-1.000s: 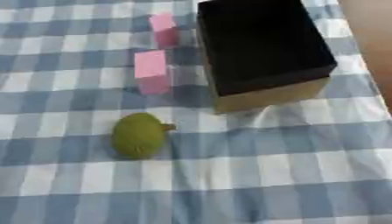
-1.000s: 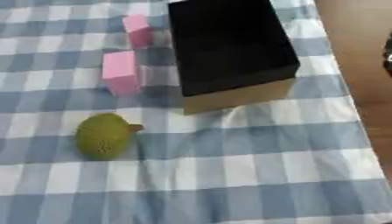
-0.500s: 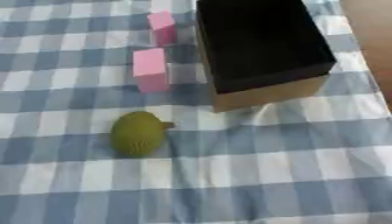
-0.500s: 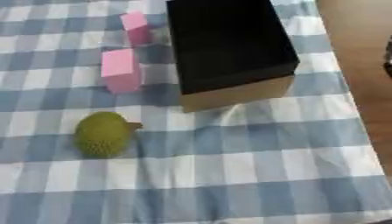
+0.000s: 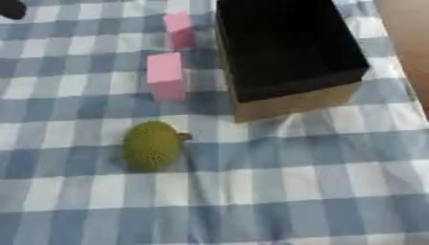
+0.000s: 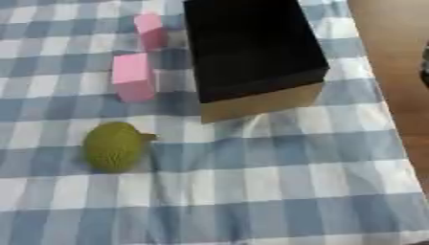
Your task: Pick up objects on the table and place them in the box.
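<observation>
Open box point(image 5: 289, 98), black inside with tan cardboard walls, sitting on the blue-and-white checked cloth point(image 5: 293, 191). Just left of the box: two pink blocks, the near one point(image 5: 166, 76) bigger-looking, the far one point(image 5: 179, 30) up by the box's back corner. Near-left of the box, well apart: bumpy green fruit point(image 5: 152, 145), maybe a toy, stubby stem toward the box. Way off far-left, dark blob at the corner, can't tell what. No hands to make out, so can't tell about fingers.

Blue-and-white checked cloth point(image 6: 276, 191) covers the counter. Box point(image 6: 260, 103), black inside with tan outer wall, upper centre. Two pink blocks left of it: smaller one point(image 6: 151, 31) at top, larger one point(image 6: 132, 76) below. Green bumpy fruit point(image 6: 113, 146) centre left, apart from both.
</observation>
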Available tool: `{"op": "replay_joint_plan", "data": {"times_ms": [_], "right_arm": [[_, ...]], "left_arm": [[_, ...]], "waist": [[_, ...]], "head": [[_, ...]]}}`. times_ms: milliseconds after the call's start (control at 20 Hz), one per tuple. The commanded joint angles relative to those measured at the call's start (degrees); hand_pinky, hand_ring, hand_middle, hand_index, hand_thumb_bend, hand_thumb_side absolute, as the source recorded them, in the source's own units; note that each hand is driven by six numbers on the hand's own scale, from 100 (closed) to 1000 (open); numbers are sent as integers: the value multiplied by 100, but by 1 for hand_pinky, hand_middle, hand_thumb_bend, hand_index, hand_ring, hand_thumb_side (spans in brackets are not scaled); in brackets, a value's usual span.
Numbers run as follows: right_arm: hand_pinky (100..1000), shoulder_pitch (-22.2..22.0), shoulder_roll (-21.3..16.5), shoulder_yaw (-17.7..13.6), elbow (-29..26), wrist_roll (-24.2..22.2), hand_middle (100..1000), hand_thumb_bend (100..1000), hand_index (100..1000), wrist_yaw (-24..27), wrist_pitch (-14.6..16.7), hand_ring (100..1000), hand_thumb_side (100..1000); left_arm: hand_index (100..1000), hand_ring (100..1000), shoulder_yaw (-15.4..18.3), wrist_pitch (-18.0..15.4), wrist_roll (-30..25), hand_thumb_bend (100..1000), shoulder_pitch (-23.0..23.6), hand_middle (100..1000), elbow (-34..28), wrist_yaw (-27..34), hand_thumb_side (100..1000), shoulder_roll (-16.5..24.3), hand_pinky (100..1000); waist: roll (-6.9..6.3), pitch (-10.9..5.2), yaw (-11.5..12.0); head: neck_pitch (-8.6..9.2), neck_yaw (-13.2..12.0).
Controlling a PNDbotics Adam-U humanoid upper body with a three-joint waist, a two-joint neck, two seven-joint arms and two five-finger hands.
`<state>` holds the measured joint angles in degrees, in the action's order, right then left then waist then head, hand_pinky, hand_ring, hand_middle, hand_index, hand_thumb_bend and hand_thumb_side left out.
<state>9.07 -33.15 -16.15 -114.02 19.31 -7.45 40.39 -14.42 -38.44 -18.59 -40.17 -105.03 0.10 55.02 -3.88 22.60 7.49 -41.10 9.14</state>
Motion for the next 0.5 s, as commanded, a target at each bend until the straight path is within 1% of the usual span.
{"op": "replay_joint_plan", "data": {"times_ms": [50, 250, 500], "right_arm": [[904, 26, -186, -9, -58, -18, 469, 100, 908, -2, -29, 909, 365], [903, 21, -211, -2, -58, -32, 471, 100, 908, 32, -49, 907, 361], [903, -8, -238, -9, -58, -40, 472, 100, 907, 58, -57, 907, 361]], "left_arm": [[922, 816, -153, 165, -197, 100, -334, 779, 232, -209, 652, 294, 857], [926, 826, -317, 375, -435, 100, -824, 790, 725, -518, 635, 33, 863], [929, 835, -544, 358, -738, 128, -1436, 797, 1338, -896, 656, -388, 874]], "waist": [[-70, -155, 19], [-94, -199, 36], [-114, -238, 55]], "head": [[-25, -3], [-33, 12], [-51, 37]]}}
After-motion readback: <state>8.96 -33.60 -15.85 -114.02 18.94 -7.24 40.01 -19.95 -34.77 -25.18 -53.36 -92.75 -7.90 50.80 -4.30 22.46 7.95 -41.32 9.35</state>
